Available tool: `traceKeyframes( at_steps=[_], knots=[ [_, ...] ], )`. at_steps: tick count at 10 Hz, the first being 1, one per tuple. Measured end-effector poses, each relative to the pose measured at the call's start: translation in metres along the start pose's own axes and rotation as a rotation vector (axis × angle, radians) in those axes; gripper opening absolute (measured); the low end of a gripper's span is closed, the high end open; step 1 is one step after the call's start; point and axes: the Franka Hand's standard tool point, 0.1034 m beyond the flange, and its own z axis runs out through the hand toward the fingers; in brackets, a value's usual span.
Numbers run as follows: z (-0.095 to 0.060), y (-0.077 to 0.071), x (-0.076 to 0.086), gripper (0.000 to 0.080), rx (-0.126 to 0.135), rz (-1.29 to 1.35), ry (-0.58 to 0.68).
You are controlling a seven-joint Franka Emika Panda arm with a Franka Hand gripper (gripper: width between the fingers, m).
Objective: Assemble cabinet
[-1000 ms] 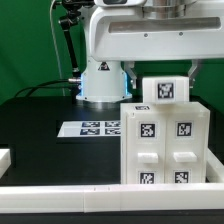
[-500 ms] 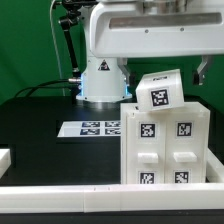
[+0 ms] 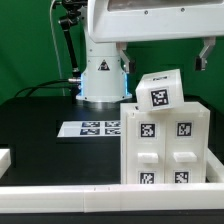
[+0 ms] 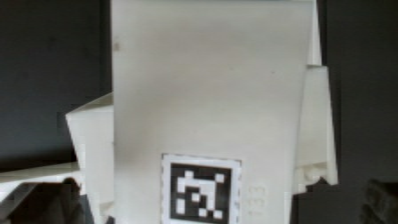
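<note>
The cabinet [image 3: 165, 145] is a large white box with two tagged door panels, each with a protruding handle, at the exterior view's right. A small white tagged block [image 3: 160, 92] lies tilted on its top. In the wrist view the block [image 4: 214, 110] is a long white piece with a tag near its end. My gripper [image 3: 164, 60] hangs above the block, and its dark fingers [image 3: 125, 62] stand wide on either side, clear of it. In the wrist view the gripper [image 4: 205, 215] straddles the block with dark gaps at both fingers. It is open.
The marker board [image 3: 92, 128] lies on the black table left of the cabinet. The white robot base [image 3: 100, 78] stands behind it. A white rail [image 3: 60, 192] runs along the front edge, and a small white part [image 3: 4, 157] sits at the far left.
The small block on the cabinet top has tipped from level to tilted. The gripper and arm have risen away from it.
</note>
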Motion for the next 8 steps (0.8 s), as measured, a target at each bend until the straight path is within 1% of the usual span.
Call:
traceKeyframes(
  at_steps=[1, 7, 8],
  knots=[
    [0.0016, 0.0012, -0.0002, 0.0796, -0.004, 0.002, -0.021],
    [0.0026, 0.0003, 0.0019, 0.0796, -0.003, 0.0, -0.011],
    [0.0027, -0.0001, 0.0051, 0.0796, -0.001, -0.001, 0.009]
  ],
)
